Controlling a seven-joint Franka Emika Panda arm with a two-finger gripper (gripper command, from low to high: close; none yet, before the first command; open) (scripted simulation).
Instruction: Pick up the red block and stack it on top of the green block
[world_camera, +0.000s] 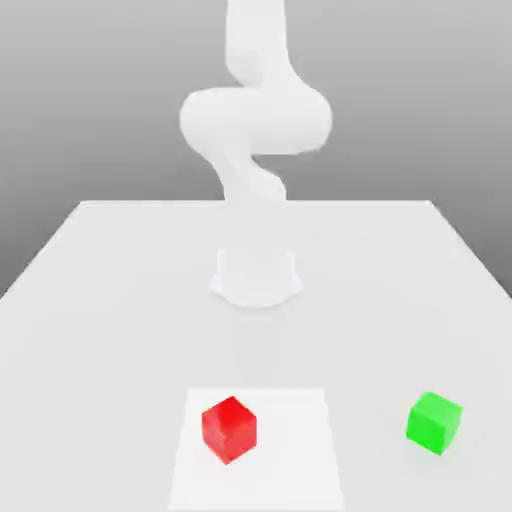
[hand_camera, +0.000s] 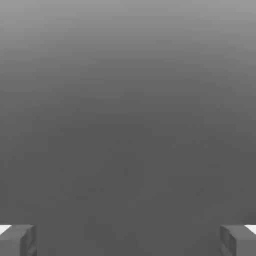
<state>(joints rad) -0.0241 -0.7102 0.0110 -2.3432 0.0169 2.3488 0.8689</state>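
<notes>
The red block (world_camera: 229, 428) sits on a lighter square patch (world_camera: 300, 460) near the table's front edge, a little toward the exterior view's left. The green block (world_camera: 435, 421) rests on the table toward the exterior view's right, well apart from the red one. In the hand view my gripper (hand_camera: 128, 241) stands open, its two grey fingertips (hand_camera: 17, 240) far apart with nothing between them, against a plain grey backdrop. The white arm (world_camera: 255, 120) rises from its base (world_camera: 257, 275) at the table's middle and bends overhead.
The white table (world_camera: 100, 300) stretches wide around the arm's base. Its front corners and side edges run out of the exterior view's frame.
</notes>
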